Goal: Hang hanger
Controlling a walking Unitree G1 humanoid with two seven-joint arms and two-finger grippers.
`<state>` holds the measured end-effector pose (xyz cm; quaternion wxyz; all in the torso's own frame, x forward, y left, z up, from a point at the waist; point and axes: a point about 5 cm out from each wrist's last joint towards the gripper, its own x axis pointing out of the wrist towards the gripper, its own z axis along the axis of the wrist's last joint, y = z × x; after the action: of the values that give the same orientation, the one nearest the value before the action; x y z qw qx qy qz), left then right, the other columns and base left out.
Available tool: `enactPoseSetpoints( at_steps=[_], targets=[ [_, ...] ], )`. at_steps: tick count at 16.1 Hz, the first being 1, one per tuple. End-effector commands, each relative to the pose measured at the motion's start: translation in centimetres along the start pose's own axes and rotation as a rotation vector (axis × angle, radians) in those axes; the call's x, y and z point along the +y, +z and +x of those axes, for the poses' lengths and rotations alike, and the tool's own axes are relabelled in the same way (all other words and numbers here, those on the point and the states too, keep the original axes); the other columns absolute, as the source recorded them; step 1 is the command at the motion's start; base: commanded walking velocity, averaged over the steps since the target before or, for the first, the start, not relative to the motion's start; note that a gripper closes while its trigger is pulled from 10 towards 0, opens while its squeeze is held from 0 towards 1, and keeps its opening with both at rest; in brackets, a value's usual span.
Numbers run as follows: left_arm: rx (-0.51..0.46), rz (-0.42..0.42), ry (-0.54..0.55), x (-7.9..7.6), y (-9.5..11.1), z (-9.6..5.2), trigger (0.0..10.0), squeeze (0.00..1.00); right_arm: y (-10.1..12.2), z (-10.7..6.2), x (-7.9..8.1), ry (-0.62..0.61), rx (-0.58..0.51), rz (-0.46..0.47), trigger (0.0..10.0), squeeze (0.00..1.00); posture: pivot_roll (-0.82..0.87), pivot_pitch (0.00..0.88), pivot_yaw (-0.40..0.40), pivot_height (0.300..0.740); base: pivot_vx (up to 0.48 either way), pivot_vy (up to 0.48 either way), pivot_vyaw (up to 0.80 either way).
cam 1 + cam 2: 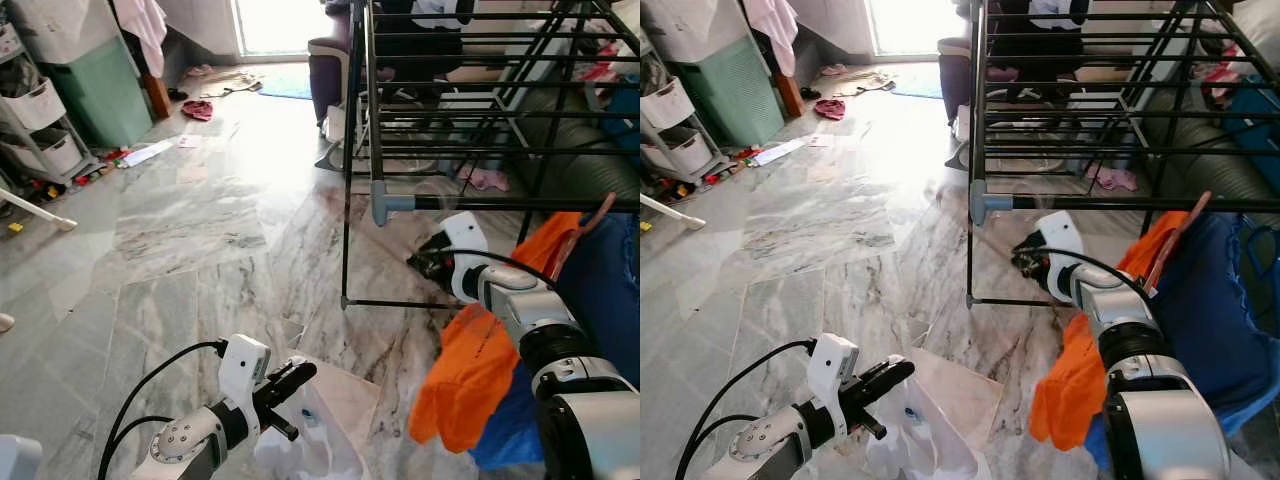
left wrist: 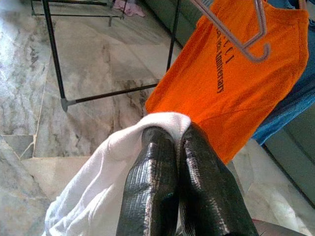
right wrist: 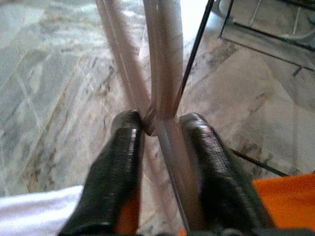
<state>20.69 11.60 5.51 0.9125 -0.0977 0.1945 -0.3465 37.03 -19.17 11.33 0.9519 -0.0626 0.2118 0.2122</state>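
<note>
- Status: the hanger (image 3: 160, 64) sits between the two fingers of my right gripper (image 3: 160, 130), which are closed against its pale pink stem. It is not yet on the rack.
- Position: my right gripper (image 1: 432, 262) is raised in front of the black drying rack (image 1: 440, 118), just below the rack's near horizontal rail (image 1: 520, 203) and beside its grey corner joint (image 1: 381, 203).
- Load: an orange shirt (image 1: 470, 375) hangs beside my right arm, with a blue garment (image 1: 1205, 300) behind it. In the left wrist view the orange shirt (image 2: 231, 78) hangs on a pale hanger.
- Left side: my left gripper (image 2: 179, 189) has its fingers pressed together on a white cloth (image 2: 98, 191), held low over the marble floor (image 1: 180, 250).
- Remaining, by my judgement: lift the hook above the near rail, pass it over, lower it until it bears, then release.
- Edges: the near rail and the corner post (image 1: 347, 180) are the closest obstructions; the upper rails lie farther back.
- Open room: the floor on my left is wide and bare near me; clutter (image 1: 198, 108) lies well apart by the far wall. Room on my right is tight, taken up by hanging garments.
</note>
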Motion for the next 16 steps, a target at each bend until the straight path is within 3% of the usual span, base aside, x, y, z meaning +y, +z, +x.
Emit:
enactPoseSetpoints(
  at_steps=[1, 6, 9, 16],
  targets=[
    [-0.013, 0.031, -0.001, 0.1, 0.6, 0.0, 10.0, 0.00, 1.1, 0.1, 0.4, -0.004, -0.087, 0.035, 0.0, 0.00, -0.06, 0.050, 0.021, 0.740, 0.000, 0.000, 0.00],
    [-0.004, 0.046, -0.001, 0.4, 0.4, 0.0, 10.0, 0.00, 0.4, 0.5, 3.0, -0.078, -0.211, 0.220, 0.0, 0.00, -0.06, 0.038, 0.034, 0.740, 0.000, 0.000, 0.00],
    [0.003, 0.055, -0.007, 0.6, 0.3, 0.2, 10.0, 0.00, -0.4, 0.3, 3.8, -0.089, -0.201, 0.228, 0.0, 0.00, -0.06, 0.036, 0.041, 0.740, 0.000, 0.000, 0.00],
    [0.013, 0.056, 0.000, 1.1, -0.4, 0.4, 10.0, 0.00, -0.1, 0.0, 2.9, -0.193, -0.178, 0.211, 0.0, 0.00, -0.06, 0.031, 0.033, 0.740, 0.000, 0.000, 0.00]
  ],
)
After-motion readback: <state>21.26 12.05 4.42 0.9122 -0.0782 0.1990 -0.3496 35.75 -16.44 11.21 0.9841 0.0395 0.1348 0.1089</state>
